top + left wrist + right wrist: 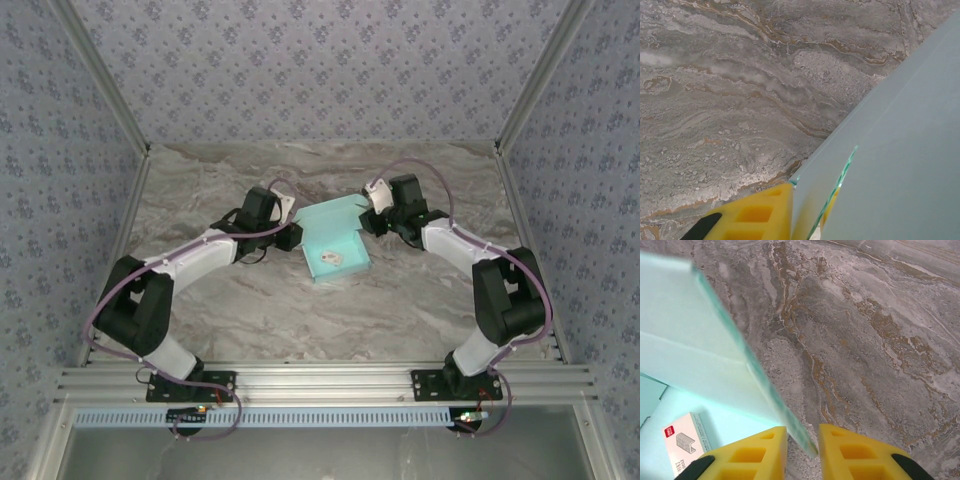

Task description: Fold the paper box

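Note:
The pale turquoise paper box (335,245) lies mid-table as a partly raised sheet, with a wall standing at its far side. My left gripper (293,232) is at its left edge. In the left wrist view the left gripper (810,215) straddles two upright paper layers of the box (900,150). One yellow finger (755,215) touches the outer layer, the other is mostly hidden behind paper, and a slit stays between the layers. My right gripper (372,215) is at the far right corner. Its jaws (803,450) stand narrowly open astride the wall's edge (715,340).
A small white staple box (682,442) lies on the sheet's floor, also visible from above (331,258). The marbled table (300,310) is bounded by patterned walls left, right and behind. A metal rail (320,385) runs along the near edge.

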Robot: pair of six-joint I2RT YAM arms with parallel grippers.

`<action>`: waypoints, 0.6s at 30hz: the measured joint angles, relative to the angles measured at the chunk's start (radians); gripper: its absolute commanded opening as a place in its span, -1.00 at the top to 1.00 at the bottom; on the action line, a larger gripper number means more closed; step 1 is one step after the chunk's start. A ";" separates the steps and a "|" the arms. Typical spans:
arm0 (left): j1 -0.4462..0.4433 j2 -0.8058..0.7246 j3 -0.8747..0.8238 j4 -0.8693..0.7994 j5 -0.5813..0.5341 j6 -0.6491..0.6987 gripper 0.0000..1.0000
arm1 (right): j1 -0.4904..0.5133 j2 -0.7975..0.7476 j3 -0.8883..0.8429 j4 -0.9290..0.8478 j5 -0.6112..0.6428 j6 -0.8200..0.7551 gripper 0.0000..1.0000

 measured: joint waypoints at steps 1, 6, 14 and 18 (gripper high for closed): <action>0.000 0.000 0.000 0.000 0.000 -0.001 0.65 | 0.000 0.000 0.000 0.000 0.002 0.005 0.55; 0.000 0.001 0.000 0.000 -0.002 -0.004 0.74 | 0.010 0.000 0.000 0.002 0.008 0.029 0.61; -0.004 0.003 0.015 -0.014 -0.048 -0.007 0.82 | 0.049 -0.037 -0.032 0.004 0.016 0.051 0.61; -0.013 0.005 0.031 -0.036 -0.083 0.001 0.83 | 0.062 -0.077 -0.069 0.005 0.016 0.054 0.54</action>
